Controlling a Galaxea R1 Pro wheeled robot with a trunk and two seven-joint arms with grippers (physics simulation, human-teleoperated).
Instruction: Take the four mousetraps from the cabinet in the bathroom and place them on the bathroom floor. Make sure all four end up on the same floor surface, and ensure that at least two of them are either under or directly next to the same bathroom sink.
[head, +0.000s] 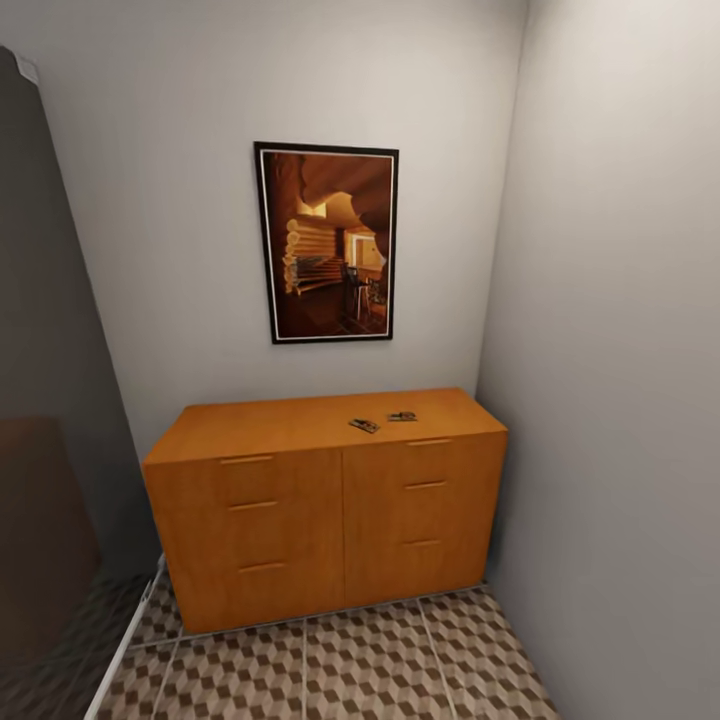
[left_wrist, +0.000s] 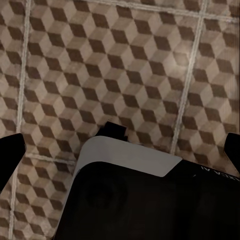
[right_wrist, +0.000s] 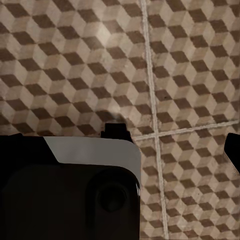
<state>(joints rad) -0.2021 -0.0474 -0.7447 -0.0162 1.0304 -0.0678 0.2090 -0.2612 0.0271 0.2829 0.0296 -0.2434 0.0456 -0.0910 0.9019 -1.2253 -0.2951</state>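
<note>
Mousetraps (head: 364, 425): from the head view I count two, lying flat on the cabinet (head: 330, 530) top towards its right-hand end, near the front edge. They sit close together but not touching, the second one (head: 402, 416) a little further back and to the right. The cabinet is orange-brown with slot handles down both halves of its front, everything closed. It stands against a pale grey back wall (head: 180, 250), its right end tucked into the corner with the side wall (head: 620, 350). Above it hangs a dark framed picture (head: 327, 243). The floor (head: 380, 670) in front is tiled in brown and beige cubes with thin pale grout. On the left stands a dark see-through panel (head: 50, 400), with a white rail (head: 125, 650) at its foot.

From the left wrist view, the left claw (left_wrist: 120, 147) hangs over those same cube tiles. Its two dark fingers (left_wrist: 11, 152) are spread wide to the edges, released, with nothing between them. Grout lines run across the tiles beyond the fingertips.

From the right wrist view, the right claw (right_wrist: 122, 145) is likewise over the floor, fingers (right_wrist: 233, 150) apart and gripping nothing. A crossing of grout lines lies just ahead of it, between the fingers.
</note>
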